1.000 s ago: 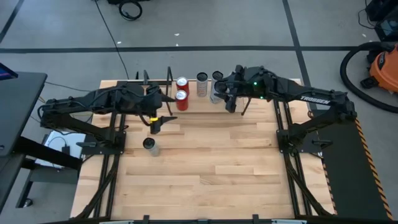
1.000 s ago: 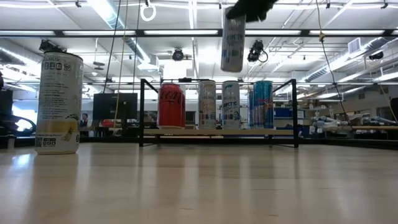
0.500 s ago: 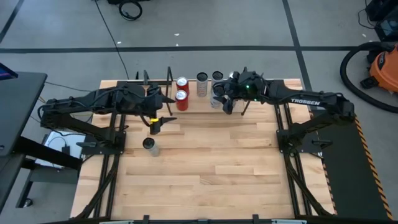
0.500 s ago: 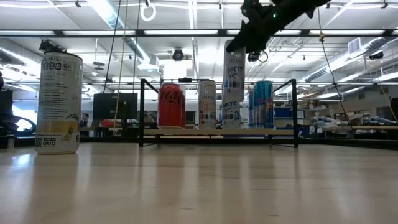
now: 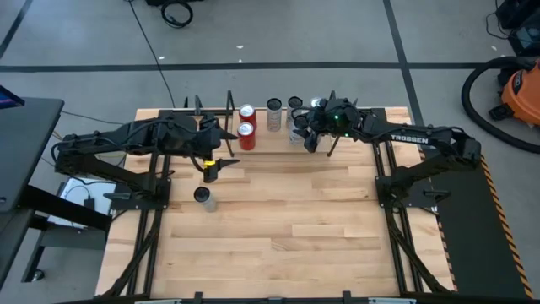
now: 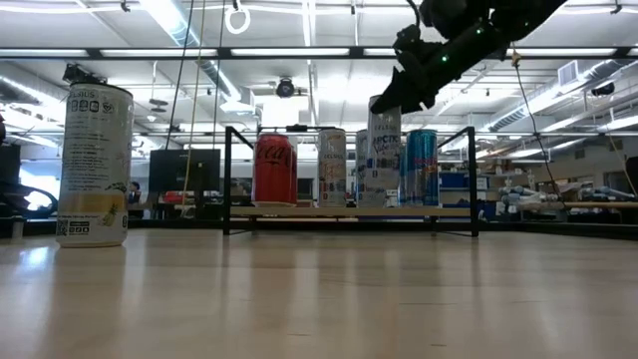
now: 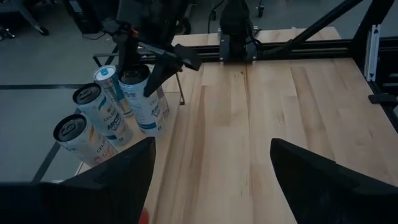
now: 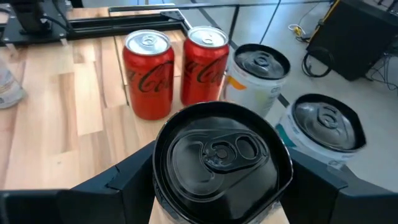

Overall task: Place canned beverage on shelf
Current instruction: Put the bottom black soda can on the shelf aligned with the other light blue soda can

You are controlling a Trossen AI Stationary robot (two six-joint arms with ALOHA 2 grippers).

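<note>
The shelf (image 6: 299,211) stands at the table's far edge with red cans (image 8: 148,73) and pale cans (image 8: 255,78) in a row. A tall white-and-blue can (image 6: 383,150) is upright among them with my right gripper (image 6: 401,92) shut on it. Its base is about level with the shelf board; whether it rests there I cannot tell. My left gripper (image 5: 210,171) hangs open over the table's left half, holding nothing. A yellow-and-white can (image 5: 202,197) stands on its base on the table near it. My right gripper pinches the can's upper wall just under the top rim (image 8: 163,155) between its two fingers (image 8: 127,174), one on each side. The fingers come from the table's right, slanting down. The can hangs upright below them, lid up.
A black rod frame (image 6: 227,179) closes each end of the shelf. A teal can (image 6: 422,165) and a white can (image 6: 332,165) stand close on either side of the held can. Bare wood lies across the table's middle and near half (image 5: 304,228).
My right gripper has come down with the can, from above the row of cans to their level, shifting slightly toward the far edge. The can has stayed upright in the hold.
</note>
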